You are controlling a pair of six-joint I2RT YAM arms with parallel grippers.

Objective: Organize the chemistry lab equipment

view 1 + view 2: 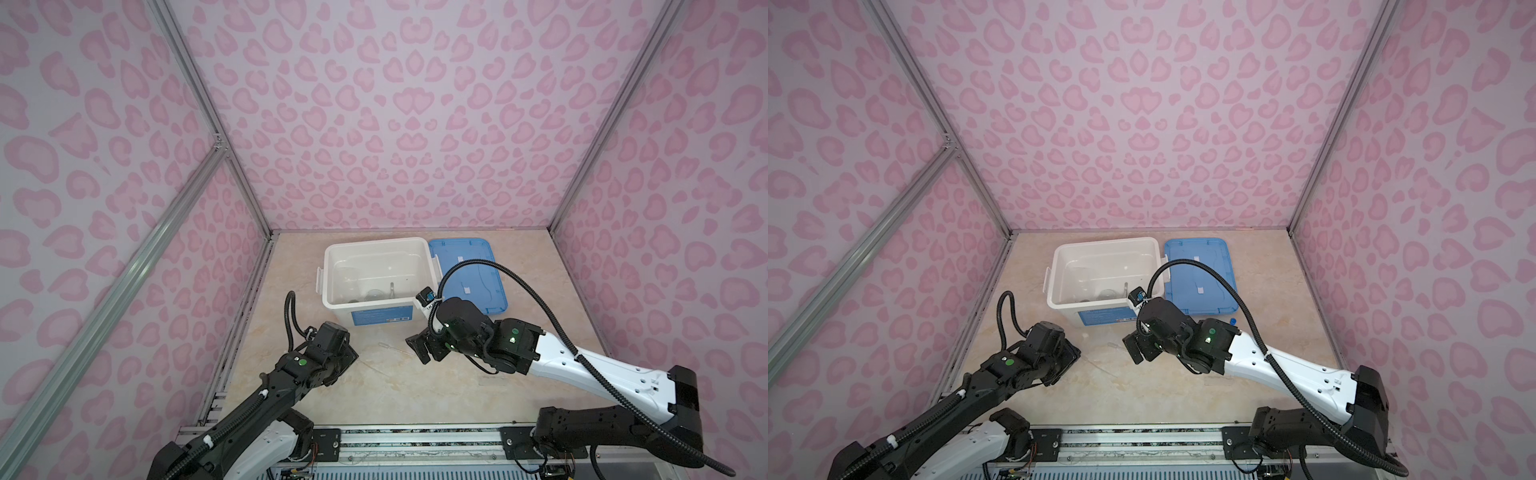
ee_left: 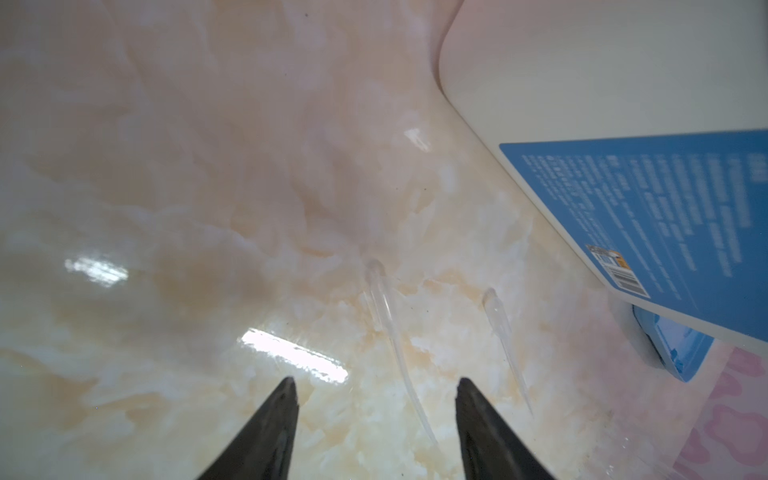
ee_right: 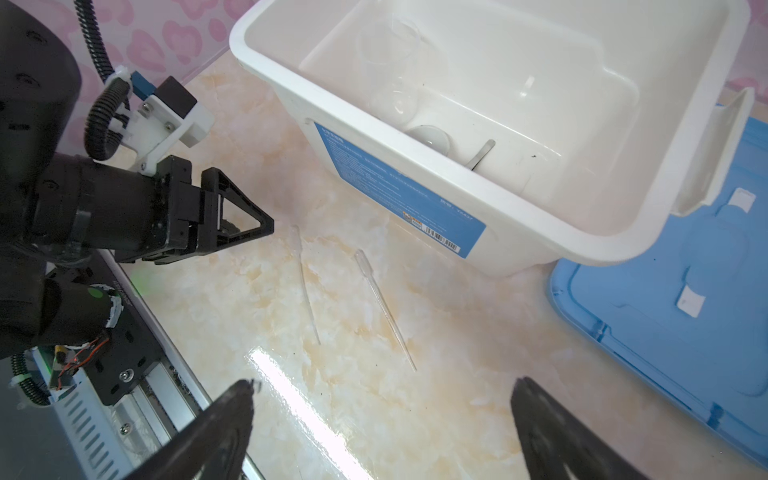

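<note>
Well, the left pincer (image 2: 377, 380) has its two black fingers (image 2: 270, 428) partly apart, and nothing is held between them. It hangs low over the table (image 2: 166, 208), tips pointing at the near dropper (image 2: 386, 328). The thin end of that dropper lies just beside one finger, not in the middle of the gap. I think the step in hand is to pick this dropper up, so the pincer should first slide sideways until the stem sits right between both fingers. Then it should go down until the tips almost touch the table, because the dropper lies flat and is very thin. A grip on the fatter part, nearer the bulb, looks safer than one on the skinny tip, which could slip out. The squeeze should be soft.

The second dropper (image 2: 505, 336) lies near the first but apart from it, closer to the white box (image 3: 519, 253). The fingers should not bump it.

The right pincer (image 3: 384, 381) is wide open and holds nothing. It hangs near both droppers, so the two arms should keep clear of each other.

The box stands open, its blue lid (image 3: 665, 332) flat beside it. Inside lie a glass vessel (image 3: 388, 45), a small white dish (image 3: 430, 139) and the tweezers (image 3: 484, 151). I guess the dropper goes in there too, set down gently.
</note>
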